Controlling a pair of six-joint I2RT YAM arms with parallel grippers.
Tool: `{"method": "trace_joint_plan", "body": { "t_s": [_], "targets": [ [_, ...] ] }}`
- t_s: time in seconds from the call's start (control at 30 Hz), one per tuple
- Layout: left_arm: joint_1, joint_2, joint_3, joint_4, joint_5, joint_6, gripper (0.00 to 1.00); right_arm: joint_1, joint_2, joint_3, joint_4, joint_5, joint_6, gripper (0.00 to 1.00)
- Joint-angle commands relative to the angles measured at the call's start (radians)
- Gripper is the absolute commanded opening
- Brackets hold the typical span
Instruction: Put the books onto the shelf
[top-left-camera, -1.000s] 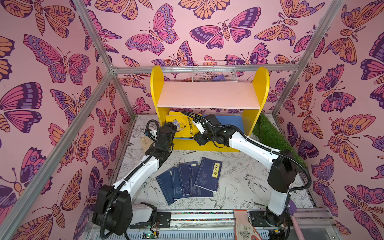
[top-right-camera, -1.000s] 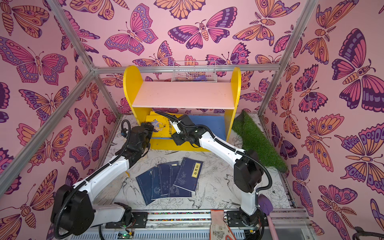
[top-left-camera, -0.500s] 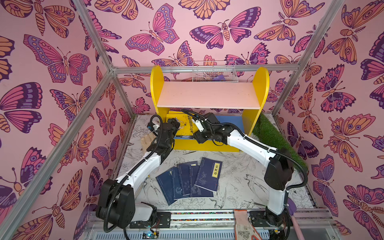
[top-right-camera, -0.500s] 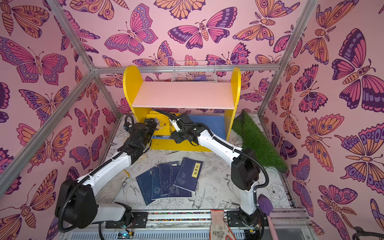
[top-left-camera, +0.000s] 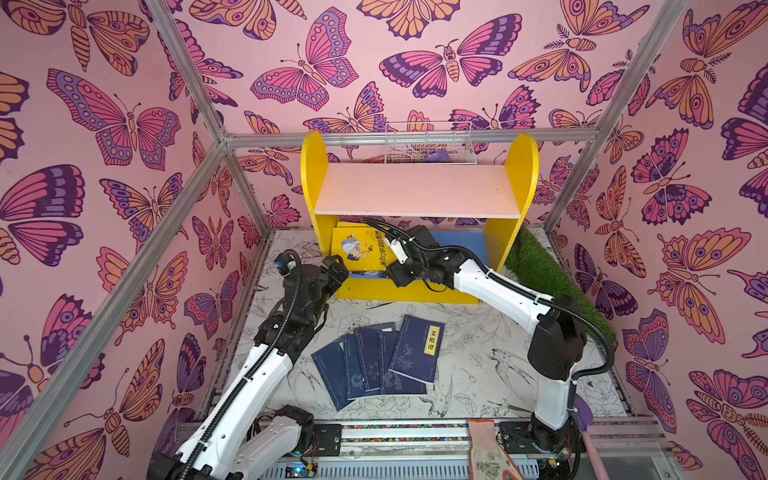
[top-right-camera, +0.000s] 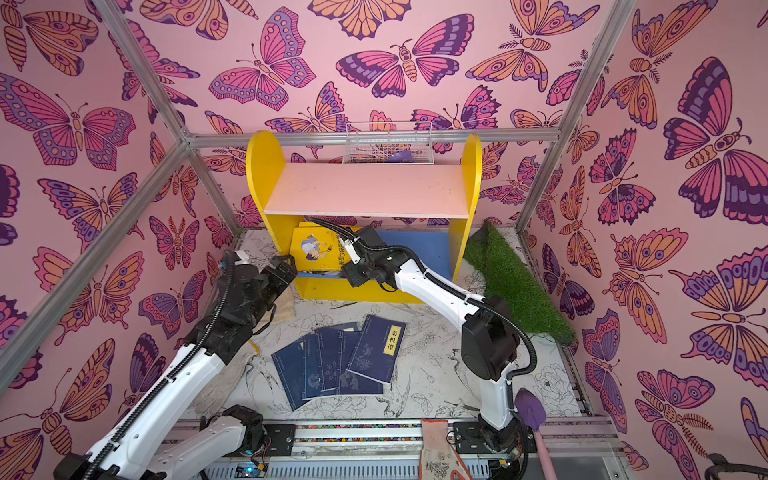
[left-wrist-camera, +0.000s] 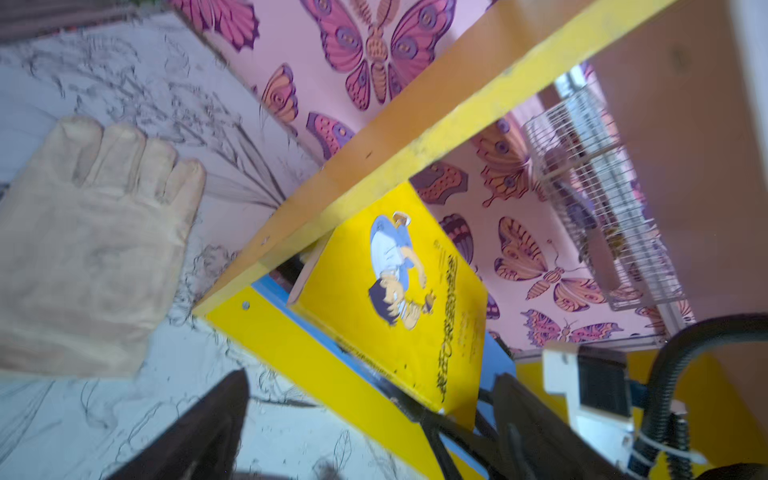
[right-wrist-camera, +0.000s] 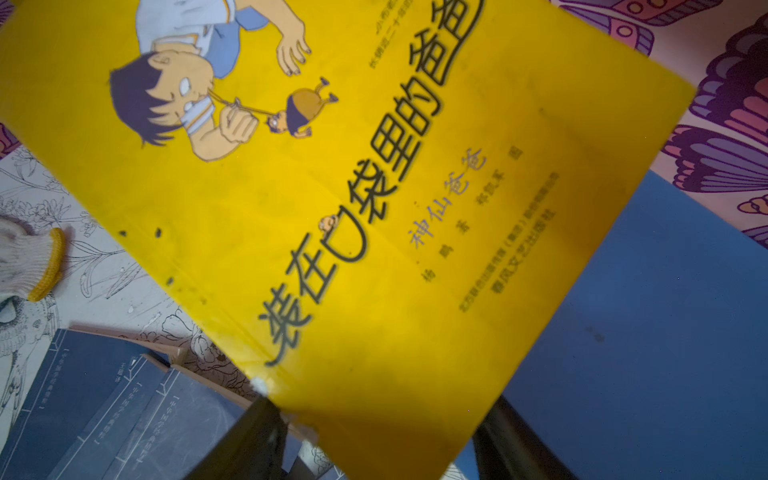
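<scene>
Yellow cartoon-cover book (top-left-camera: 360, 249) stands tilted at the left end of the shelf's (top-left-camera: 516, 174) blue lower board (top-left-camera: 461, 247), close to the left side panel. Right gripper (top-left-camera: 391, 271), jaws apart, meets the book's lower front corner, and the cover spans the gap between them. Left gripper (top-left-camera: 337, 268), jaws spread and empty, hovers just beside the shelf's front left corner. Navy books (top-left-camera: 376, 361) lie fanned on the ink-sketch table (top-left-camera: 478, 332). Butterfly-print walls (top-left-camera: 374, 62) enclose the cell.
</scene>
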Motion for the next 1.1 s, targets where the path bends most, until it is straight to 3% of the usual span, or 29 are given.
{"method": "trace_joint_plan", "body": {
  "t_s": [0.0,0.1,0.2,0.67,1.07],
  "targets": [
    [0.005,0.011,-0.051,-0.129,0.07,0.031,0.59,0.004,0.002,0.037,0.047,-0.038,0.001,0.67],
    [0.005,0.031,-0.07,-0.117,0.073,0.013,0.2,0.004,-0.007,0.034,0.047,-0.036,-0.002,0.67],
    [0.005,0.071,-0.048,-0.091,0.075,0.031,0.01,0.004,-0.019,0.023,0.049,-0.028,-0.006,0.67],
    [0.03,0.363,0.142,0.011,0.079,0.06,0.0,0.004,-0.065,-0.026,0.068,-0.03,0.009,0.67],
    [0.046,0.445,0.234,0.006,0.064,0.089,0.0,0.001,-0.055,-0.022,0.075,-0.041,0.001,0.68]
  ]
}}
